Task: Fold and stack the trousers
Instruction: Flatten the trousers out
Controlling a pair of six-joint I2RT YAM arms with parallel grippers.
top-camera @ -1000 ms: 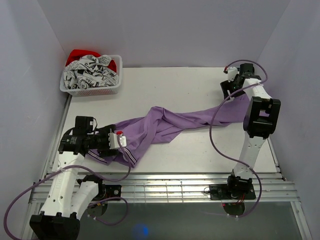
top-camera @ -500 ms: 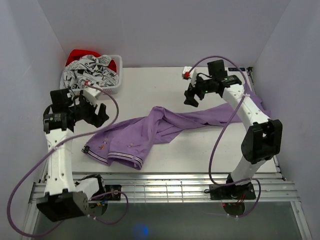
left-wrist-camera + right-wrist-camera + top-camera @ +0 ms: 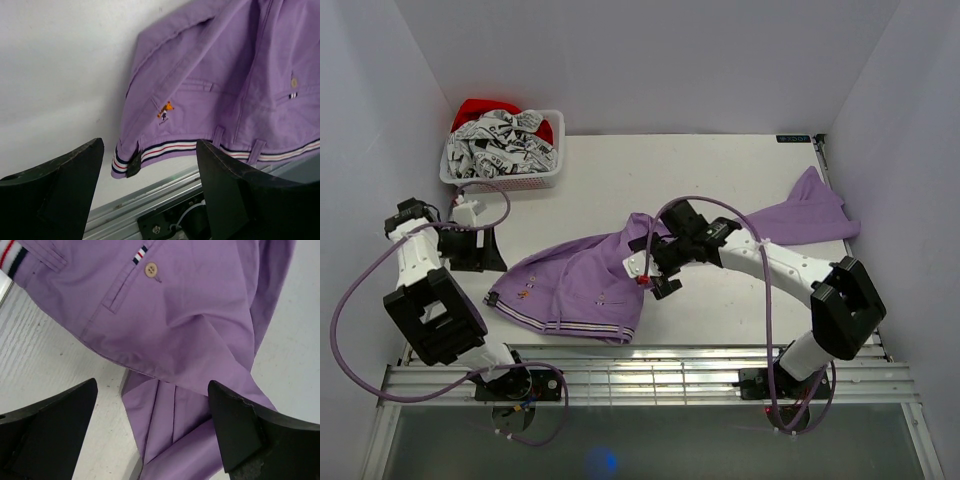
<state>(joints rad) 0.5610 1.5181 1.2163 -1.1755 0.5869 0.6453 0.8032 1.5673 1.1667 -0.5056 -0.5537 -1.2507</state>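
Observation:
The lilac trousers [image 3: 590, 280] lie crumpled across the table, with the striped waistband [image 3: 565, 322] at the front left and a leg end [image 3: 810, 212] at the back right. My left gripper [image 3: 495, 250] is open and empty, just left of the waistband corner and apart from it. In the left wrist view [image 3: 150, 200] the waistband [image 3: 165, 150] lies ahead of the open jaws. My right gripper [image 3: 648, 268] is open above the middle of the trousers. In the right wrist view [image 3: 152, 430] folded purple cloth [image 3: 190, 315] lies between the spread jaws, which hold nothing.
A white basket [image 3: 503, 178] of patterned and red clothes stands at the back left corner. The metal rail [image 3: 640, 365] runs along the table's front edge, close to the waistband. Walls close in on the left, back and right.
My right gripper has left the leg end at the back right and swung to the trousers' middle. My left gripper has let go of the waistband and pulled back to the left.

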